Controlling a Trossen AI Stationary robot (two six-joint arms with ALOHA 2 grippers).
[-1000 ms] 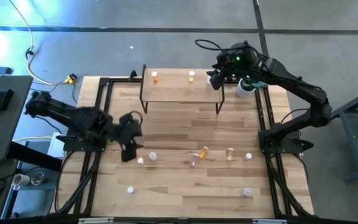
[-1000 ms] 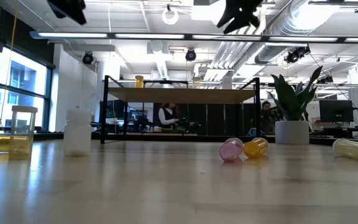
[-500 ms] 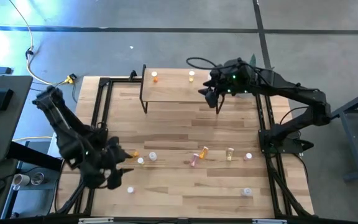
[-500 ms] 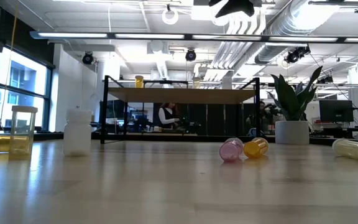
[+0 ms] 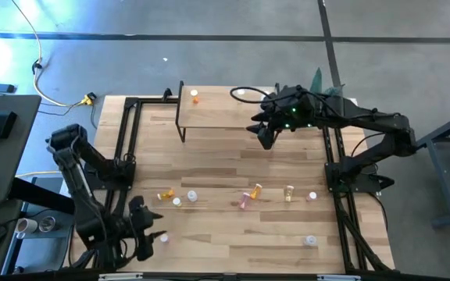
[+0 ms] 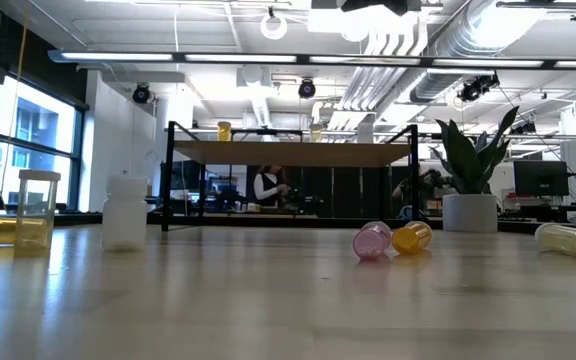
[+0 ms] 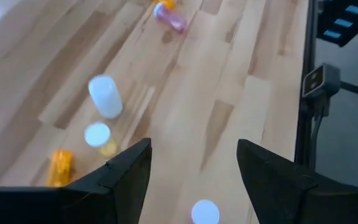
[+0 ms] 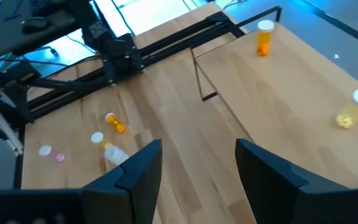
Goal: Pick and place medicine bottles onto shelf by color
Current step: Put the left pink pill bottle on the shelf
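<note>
The shelf point(image 5: 225, 111) stands at the table's far side with an orange bottle point(image 5: 194, 97) and a yellow bottle point(image 5: 241, 95) upright on it; both also show in the right wrist view, orange point(image 8: 264, 37) and yellow point(image 8: 353, 109). Several more bottles lie or stand in a row across the table's middle, among them an orange one point(image 5: 165, 194), a pink one point(image 5: 244, 200) and a yellow one point(image 5: 288, 193). My left gripper point(image 5: 148, 234) is open and empty at the near left corner, close to a white-capped bottle point(image 7: 205, 211). My right gripper point(image 5: 262, 134) is open and empty above the shelf's right end.
Black frame rails point(image 5: 127, 140) run along the table's left and right sides. A potted plant point(image 6: 468, 205) stands at the far right. A clear container point(image 6: 36, 208) and a white bottle point(image 6: 125, 212) stand at the left in the low view. Another bottle point(image 5: 311, 241) stands near the front right.
My left gripper has swung from the table's middle left toward the near left corner. My right gripper has moved from the shelf's far right corner toward the near edge and slightly left, past the shelf's right end. No bottle has moved.
</note>
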